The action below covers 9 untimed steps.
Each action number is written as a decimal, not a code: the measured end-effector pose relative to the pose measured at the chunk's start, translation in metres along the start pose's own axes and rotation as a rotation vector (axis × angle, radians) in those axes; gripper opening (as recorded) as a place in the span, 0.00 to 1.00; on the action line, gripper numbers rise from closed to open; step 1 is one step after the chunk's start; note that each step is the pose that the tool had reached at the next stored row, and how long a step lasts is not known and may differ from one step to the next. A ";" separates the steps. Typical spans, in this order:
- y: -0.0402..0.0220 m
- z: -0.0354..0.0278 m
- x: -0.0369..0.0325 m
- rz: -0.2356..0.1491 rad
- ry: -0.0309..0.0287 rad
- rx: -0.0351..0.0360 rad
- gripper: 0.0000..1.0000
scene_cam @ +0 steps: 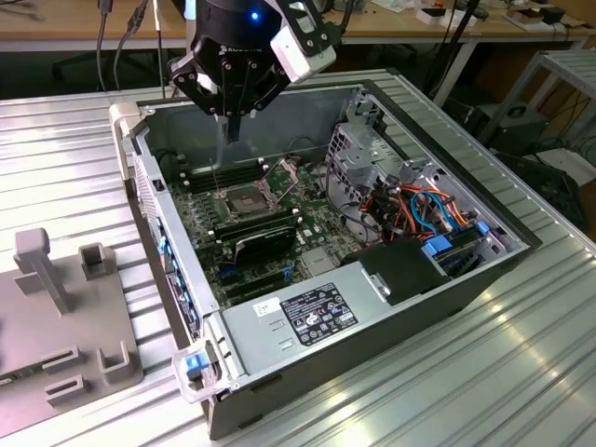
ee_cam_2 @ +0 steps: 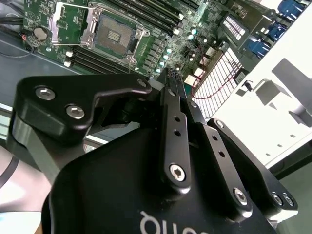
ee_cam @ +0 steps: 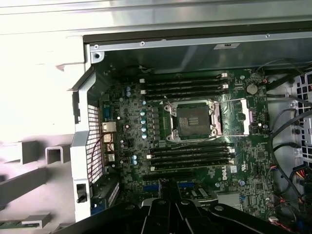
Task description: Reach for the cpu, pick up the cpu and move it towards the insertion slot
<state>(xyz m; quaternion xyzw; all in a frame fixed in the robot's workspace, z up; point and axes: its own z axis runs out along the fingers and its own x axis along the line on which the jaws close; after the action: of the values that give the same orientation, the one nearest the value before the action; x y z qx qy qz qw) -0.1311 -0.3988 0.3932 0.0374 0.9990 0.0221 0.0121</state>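
Observation:
My gripper (scene_cam: 233, 128) hangs above the open computer case, over the back part of the green motherboard (scene_cam: 279, 233). Its black fingers (ee_cam_2: 171, 112) lie pressed together, shut, with nothing between them. The insertion slot (scene_cam: 244, 200) lies below the fingertips and slightly toward the front, a square socket with a dark centre and a silver frame. In both wrist views the insertion slot (ee_cam: 193, 120) (ee_cam_2: 114, 35) is uncovered, and its hinged bracket (ee_cam: 242, 117) is swung open to one side. My gripper (ee_cam: 169, 184) stays well above the board. The cpu is out of view.
Long black memory slots (ee_cam: 187, 84) flank the socket on both sides. A black block (scene_cam: 265, 239), a metal drive cage (scene_cam: 358, 149), coloured cables (scene_cam: 424, 205) and the power supply (scene_cam: 312, 315) crowd the case. A grey fixture (scene_cam: 65, 307) stands at the exterior view's left.

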 end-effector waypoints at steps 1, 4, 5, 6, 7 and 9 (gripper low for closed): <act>0.0000 0.0000 0.0005 0.000 0.0003 0.0000 0.11; -0.0001 0.0000 0.0017 0.000 0.0008 0.0001 0.11; -0.0002 0.0000 0.0020 0.000 0.0009 0.0002 0.11; -0.0002 0.0000 0.0023 0.000 0.0010 0.0001 0.11; -0.0002 0.0000 0.0027 0.000 0.0010 0.0001 0.11; -0.0003 0.0000 0.0033 0.000 0.0012 0.0001 0.11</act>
<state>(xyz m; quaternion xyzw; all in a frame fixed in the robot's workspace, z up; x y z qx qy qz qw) -0.1344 -0.3988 0.3931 0.0374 0.9990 0.0221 0.0115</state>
